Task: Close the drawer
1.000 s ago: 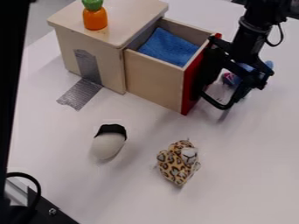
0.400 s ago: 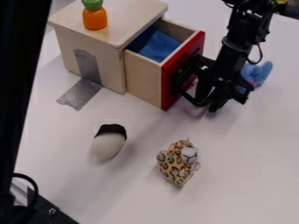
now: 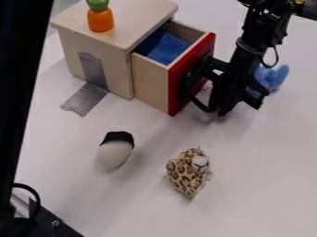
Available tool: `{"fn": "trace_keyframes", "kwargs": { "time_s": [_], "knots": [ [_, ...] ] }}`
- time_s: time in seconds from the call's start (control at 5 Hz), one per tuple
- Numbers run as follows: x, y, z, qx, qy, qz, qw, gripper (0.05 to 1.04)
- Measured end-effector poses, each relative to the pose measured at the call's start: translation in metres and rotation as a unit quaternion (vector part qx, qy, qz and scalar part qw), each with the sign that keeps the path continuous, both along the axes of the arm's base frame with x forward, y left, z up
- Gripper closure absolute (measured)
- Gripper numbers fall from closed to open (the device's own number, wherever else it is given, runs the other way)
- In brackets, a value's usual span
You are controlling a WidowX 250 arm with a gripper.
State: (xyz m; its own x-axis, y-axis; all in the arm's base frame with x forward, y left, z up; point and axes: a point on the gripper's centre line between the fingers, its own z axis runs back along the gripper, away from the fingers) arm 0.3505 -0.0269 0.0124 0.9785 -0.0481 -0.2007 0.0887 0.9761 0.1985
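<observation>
Drawer (image 3: 150, 85) sat maybe half open, gripper (image 3: 216, 100) at its red front (image 3: 176, 95), so some pushing was left. Couldn't tell if the jaws were open or closed.

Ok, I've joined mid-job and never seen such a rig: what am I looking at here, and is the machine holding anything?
The view comes from a fixed camera looking down at a slant. The black machine at upper right is a robot arm; its pincer is down at the red front of the drawer. I can't make out anything held in it.

The drawer is partly open in a wooden cabinet, with blue cloth inside. An orange toy with a green top stands on the cabinet, and gray tape runs onto the table.

In front lie a spotted toy animal and a pale, rounded object with a black end. Something blue is behind the pincer.
</observation>
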Motion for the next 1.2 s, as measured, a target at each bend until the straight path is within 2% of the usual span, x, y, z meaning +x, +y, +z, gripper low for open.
{"fn": "trace_keyframes", "kwargs": {
  "time_s": [0.4,0.6,0.8,1.0,1.2],
  "knots": [
    [-0.002,0.079,0.001,0.052,0.002,0.059,0.9969,0.963],
    [-0.004,0.079,0.0,0.054,0.004,0.06,0.9967,0.937],
    [-0.017,0.076,-0.007,0.038,0.028,0.047,0.9978,0.717],
    [-0.013,0.054,0.019,-0.016,-0.016,0.034,0.9992,0.403],
    [-0.008,0.029,0.058,-0.056,-0.061,0.016,0.9964,0.13]
  ]
}}
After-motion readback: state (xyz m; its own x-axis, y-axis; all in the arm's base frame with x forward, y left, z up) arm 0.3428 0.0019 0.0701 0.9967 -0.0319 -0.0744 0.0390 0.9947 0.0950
